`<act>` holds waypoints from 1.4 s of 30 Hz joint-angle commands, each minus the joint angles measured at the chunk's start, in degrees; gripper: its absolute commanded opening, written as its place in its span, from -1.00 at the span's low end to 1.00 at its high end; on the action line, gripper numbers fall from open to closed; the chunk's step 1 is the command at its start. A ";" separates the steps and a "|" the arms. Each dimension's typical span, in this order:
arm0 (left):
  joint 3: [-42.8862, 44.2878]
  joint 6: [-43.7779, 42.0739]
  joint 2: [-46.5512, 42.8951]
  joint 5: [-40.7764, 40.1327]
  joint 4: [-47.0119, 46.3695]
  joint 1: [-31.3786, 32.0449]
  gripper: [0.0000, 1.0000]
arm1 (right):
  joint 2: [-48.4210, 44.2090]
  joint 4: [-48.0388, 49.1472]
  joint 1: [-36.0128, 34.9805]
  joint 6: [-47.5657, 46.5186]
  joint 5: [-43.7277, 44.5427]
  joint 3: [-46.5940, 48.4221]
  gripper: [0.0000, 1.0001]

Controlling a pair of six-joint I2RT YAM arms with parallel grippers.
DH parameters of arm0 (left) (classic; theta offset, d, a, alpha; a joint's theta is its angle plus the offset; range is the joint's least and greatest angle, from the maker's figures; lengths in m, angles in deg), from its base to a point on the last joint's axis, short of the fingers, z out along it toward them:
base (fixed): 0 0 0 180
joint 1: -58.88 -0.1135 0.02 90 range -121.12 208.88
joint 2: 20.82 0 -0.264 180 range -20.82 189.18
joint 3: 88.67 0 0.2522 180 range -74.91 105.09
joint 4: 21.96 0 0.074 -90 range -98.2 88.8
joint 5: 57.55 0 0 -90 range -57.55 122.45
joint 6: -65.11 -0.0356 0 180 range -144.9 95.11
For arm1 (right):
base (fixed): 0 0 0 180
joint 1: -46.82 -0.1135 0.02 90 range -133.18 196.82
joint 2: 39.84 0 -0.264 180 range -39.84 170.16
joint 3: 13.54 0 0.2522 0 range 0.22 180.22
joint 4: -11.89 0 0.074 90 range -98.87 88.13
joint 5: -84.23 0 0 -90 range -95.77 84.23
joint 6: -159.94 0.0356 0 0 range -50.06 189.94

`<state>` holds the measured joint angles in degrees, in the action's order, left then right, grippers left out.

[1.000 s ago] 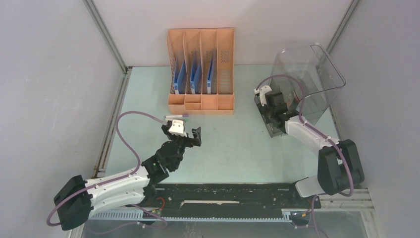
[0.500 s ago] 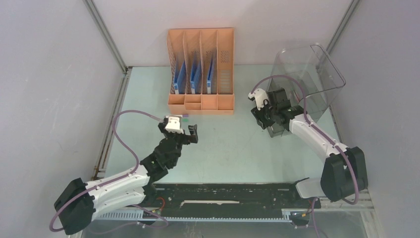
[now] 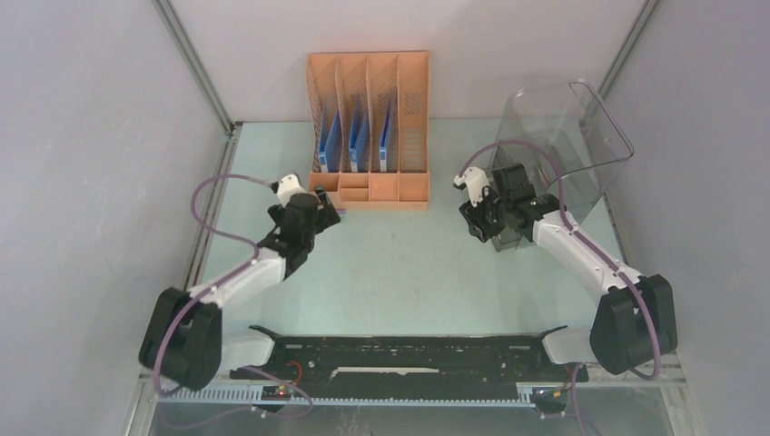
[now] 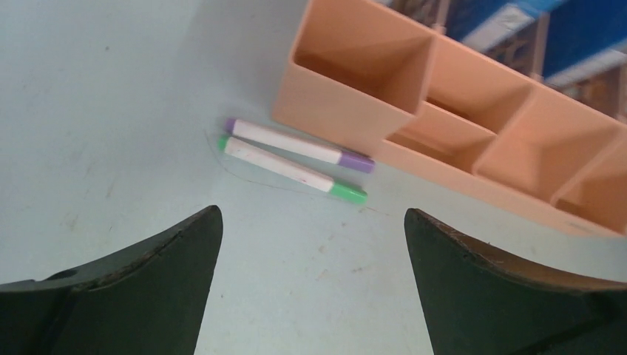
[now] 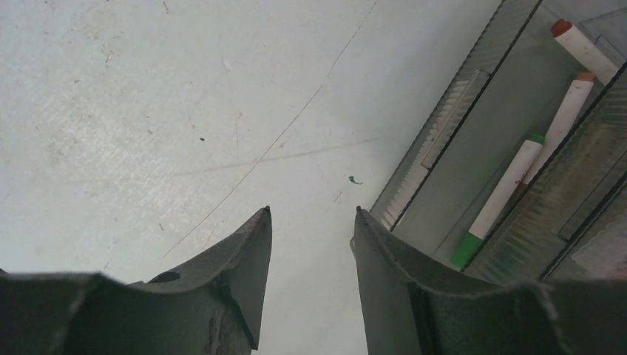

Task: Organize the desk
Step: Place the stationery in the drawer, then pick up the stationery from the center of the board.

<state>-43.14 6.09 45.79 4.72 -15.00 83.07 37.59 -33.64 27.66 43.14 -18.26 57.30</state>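
A: Left gripper (image 4: 312,214)?
B: Wide open, empty, above two markers (image 4: 294,157) beside the orange rack (image 4: 347,111).
A: Right gripper (image 5: 311,212)?
B: Half open, empty, beside the clear bin (image 5: 473,140). The counter (image 3: 399,263) lies beneath both.

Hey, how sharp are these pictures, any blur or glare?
Top view: even, soft light, faint shadows, a slight sheen on the clear bin. Left wrist view: the two loose markers are crisp, the blue folders in the orange rack go soft, the fingers are dark. Right wrist view: desk scratches sharp; the drawer markers look slightly soft.
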 commanded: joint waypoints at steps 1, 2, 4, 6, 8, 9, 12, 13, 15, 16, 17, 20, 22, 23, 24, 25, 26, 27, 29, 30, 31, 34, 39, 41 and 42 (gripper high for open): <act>8.62 9.96 9.03 5.25 12.94 -4.97 1.00 | -2.43 -0.02 -0.11 -0.88 -1.02 1.89 0.06; 10.11 10.91 10.95 5.84 14.13 -5.62 1.00 | -2.52 -0.04 -0.12 -0.96 -1.10 1.89 0.06; 13.10 13.11 14.12 4.89 17.72 -6.35 0.99 | -2.70 -0.06 -0.20 -0.99 -1.13 1.82 0.06; 15.67 14.53 16.89 4.60 20.42 -6.73 0.92 | -2.88 -0.05 -0.22 -1.03 -1.13 1.82 0.06; 18.16 14.96 19.59 5.08 22.63 -7.00 0.82 | -3.10 -0.05 -0.27 -1.06 -1.22 1.85 0.06; 19.59 15.16 20.88 5.08 23.86 -7.18 0.79 | -3.15 -0.09 -0.27 -1.06 -1.26 1.87 0.06; 23.92 16.01 25.11 4.49 27.02 -7.47 0.74 | -3.46 -0.18 -0.42 -1.07 -1.39 1.84 0.06; 25.28 16.04 26.40 4.56 27.75 -7.60 0.70 | -3.53 -0.14 -0.48 -1.07 -1.39 1.88 0.06; 28.43 15.96 29.25 5.06 29.39 -7.87 0.67 | -3.76 -0.14 -0.46 -1.05 -1.48 1.86 0.06; 29.92 15.93 30.68 5.18 30.44 -7.92 0.65 | -3.89 -0.14 -0.44 -1.05 -1.48 1.86 0.06; 31.33 16.03 31.97 5.47 31.35 -8.04 0.65 | -4.01 -0.14 -0.46 -1.08 -1.48 1.85 0.06; 36.13 16.66 36.18 5.82 35.22 -8.69 0.64 | -4.63 -0.18 -0.48 -1.15 -1.69 1.82 0.06; 36.93 16.85 37.19 6.34 35.96 -9.08 0.62 | -4.65 -0.18 -0.49 -1.23 -1.84 1.81 0.06; 37.43 16.91 37.78 6.67 36.46 -9.27 0.61 | -4.65 -0.19 -0.51 -1.23 -1.79 1.87 0.06; 37.89 16.92 38.37 7.08 36.89 -9.49 0.59 | -4.65 -0.22 -0.47 -1.23 -1.87 1.85 0.06; 38.38 16.92 38.93 7.49 37.43 -9.77 0.56 | -4.70 -0.22 -0.57 -1.26 -1.92 1.86 0.06; 38.73 16.85 39.55 8.04 37.71 -10.10 0.54 | -4.74 -0.22 -0.57 -1.23 -1.92 1.88 0.06; 38.86 16.83 39.86 8.60 37.82 -10.32 0.53 | -4.81 -0.25 -0.53 -1.23 -1.92 1.87 0.06; 38.69 16.87 39.81 8.80 37.79 -10.51 0.48 | -4.91 -0.20 -0.57 -1.32 -1.92 1.88 0.06; 38.41 16.88 39.53 8.82 37.50 -10.56 0.44 | -4.92 -0.22 -0.52 -1.39 -1.92 1.89 0.06; 37.98 16.96 39.28 8.81 37.10 -10.56 0.39 | -4.92 -0.22 -0.45 -1.33 -1.92 1.86 0.06; 37.13 17.18 38.83 8.98 36.49 -10.52 0.19 | -5.10 -0.23 -0.46 -1.33 -2.00 1.83 0.06; 36.59 17.27 38.69 9.55 36.26 -10.56 0.02 | -5.39 -0.31 -0.48 -1.38 -2.18 1.89 0.06; 36.29 17.35 38.53 9.66 36.25 -10.54 0.03 | -5.59 -0.29 -0.39 -1.32 -2.22 1.83 0.06; 36.12 17.36 38.44 9.76 36.23 -10.56 0.03 | -5.68 -0.31 -0.36 -1.36 -2.27 1.81 0.06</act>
<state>-6.64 22.28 85.04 13.75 22.28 73.06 33.99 -34.25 27.48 42.76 -19.84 57.30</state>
